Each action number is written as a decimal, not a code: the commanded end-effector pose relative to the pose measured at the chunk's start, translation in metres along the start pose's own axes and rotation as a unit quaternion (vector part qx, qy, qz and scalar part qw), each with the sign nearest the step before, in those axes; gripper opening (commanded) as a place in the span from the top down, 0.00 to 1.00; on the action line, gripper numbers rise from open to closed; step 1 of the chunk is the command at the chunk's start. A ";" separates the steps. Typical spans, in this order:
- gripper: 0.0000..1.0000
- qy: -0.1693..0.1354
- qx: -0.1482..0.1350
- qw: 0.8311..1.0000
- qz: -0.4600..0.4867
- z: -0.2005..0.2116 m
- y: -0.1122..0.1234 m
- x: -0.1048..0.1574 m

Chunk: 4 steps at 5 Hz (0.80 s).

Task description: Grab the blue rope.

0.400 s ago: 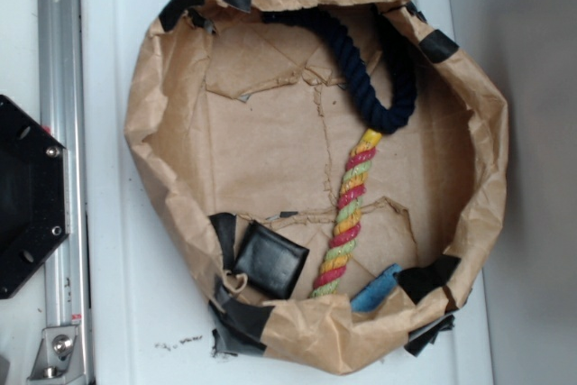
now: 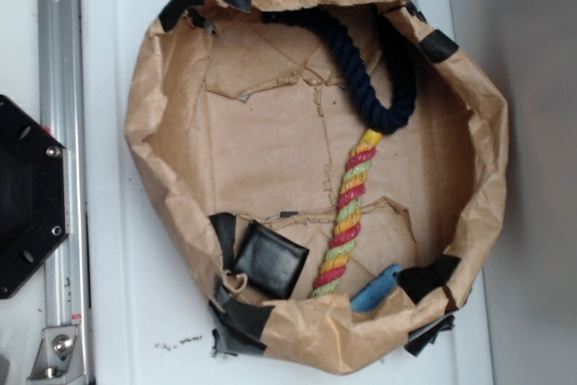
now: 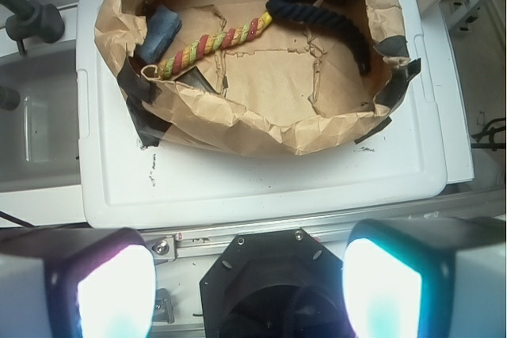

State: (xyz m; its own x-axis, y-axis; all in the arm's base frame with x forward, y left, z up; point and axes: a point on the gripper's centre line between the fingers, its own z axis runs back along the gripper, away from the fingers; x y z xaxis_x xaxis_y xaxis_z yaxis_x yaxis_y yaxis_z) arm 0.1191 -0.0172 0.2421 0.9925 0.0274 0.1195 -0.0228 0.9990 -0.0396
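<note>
blue rope: thick, twisted dark navy cotton rope (image 2: 374,74), bent in a u-curve against the far inner wall of the paper basin in the exterior view; in the wrist view it arcs along the upper right of the basin (image 3: 337,9).
striped rope: red, yellow and green twisted length (image 2: 347,214), meeting the bend of the navy curve and running straight across the basin floor toward the opposite wall; its free end lies between the black pad and the light-blue piece.
basin: crumpled brown kraft-paper bowl (image 2: 149,123) with a torn, creased floor and strips of black tape along its rim; it sits on the white lid.
black pad: small square black pad (image 2: 270,261), lying tilted against the inner wall, just beside the striped rope's free end.
light-blue piece: small flat light-blue piece (image 2: 375,288), against the wall on the other side of that end.
white lid: white plastic lid or tray (image 3: 261,187) under the basin, with dark specks near one edge.
rail: aluminium rail (image 2: 59,87) alongside the lid, with a black octagonal base plate (image 2: 27,196) next to it.
gripper: gripper (image 3: 245,286), seen only from the wrist camera, well apart from the basin and above the base plate; its two pale, glowing finger pads (image 3: 115,290) stand wide apart with nothing between them.
</note>
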 end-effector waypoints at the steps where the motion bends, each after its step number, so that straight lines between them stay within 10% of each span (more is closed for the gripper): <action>1: 0.00 -0.014 0.014 0.983 -0.184 -0.059 0.026 0.088; 4: 0.00 0.008 0.074 0.926 -0.371 -0.163 0.049 0.124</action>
State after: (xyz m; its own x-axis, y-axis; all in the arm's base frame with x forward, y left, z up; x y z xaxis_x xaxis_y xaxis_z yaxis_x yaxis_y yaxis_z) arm 0.2564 0.0373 0.0852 0.7513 -0.6595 0.0228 0.6490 0.7448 0.1553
